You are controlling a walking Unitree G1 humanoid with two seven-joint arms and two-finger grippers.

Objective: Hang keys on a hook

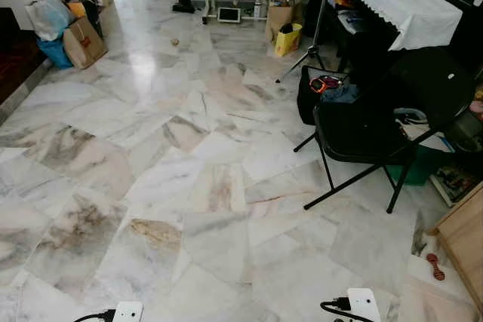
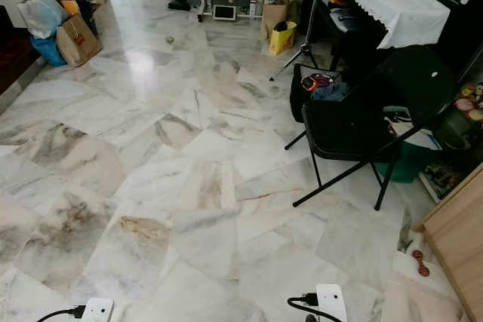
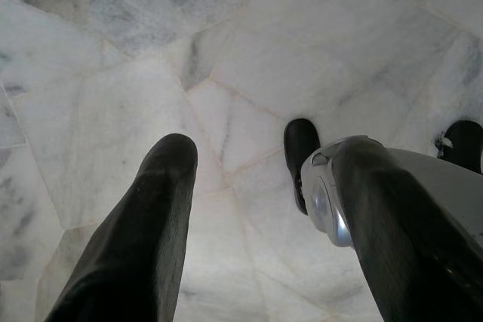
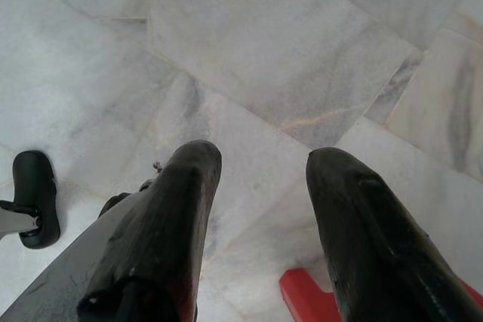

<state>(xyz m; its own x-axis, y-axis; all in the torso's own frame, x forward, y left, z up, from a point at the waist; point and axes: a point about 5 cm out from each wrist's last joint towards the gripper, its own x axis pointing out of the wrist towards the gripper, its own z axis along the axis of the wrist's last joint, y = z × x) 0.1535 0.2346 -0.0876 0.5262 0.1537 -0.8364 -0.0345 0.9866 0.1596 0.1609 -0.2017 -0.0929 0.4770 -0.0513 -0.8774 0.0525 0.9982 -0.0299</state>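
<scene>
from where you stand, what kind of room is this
Probably a lived-in room of a home: marble-tiled floor, a black folding chair, a table under a white lace cloth, and shopping bags along the wall.

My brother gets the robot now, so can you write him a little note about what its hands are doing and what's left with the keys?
Left gripper: open, holding nothing, hanging over the marble floor.
Right gripper: open, holding nothing, also pointing at the floor.
Keys and hook: I cannot make out either one. Ahead to the right stands a black folding chair, with a white-clothed table behind it.
Done: nothing yet.
Left: find the keys, pick them up, find the hook, hang them.
</scene>
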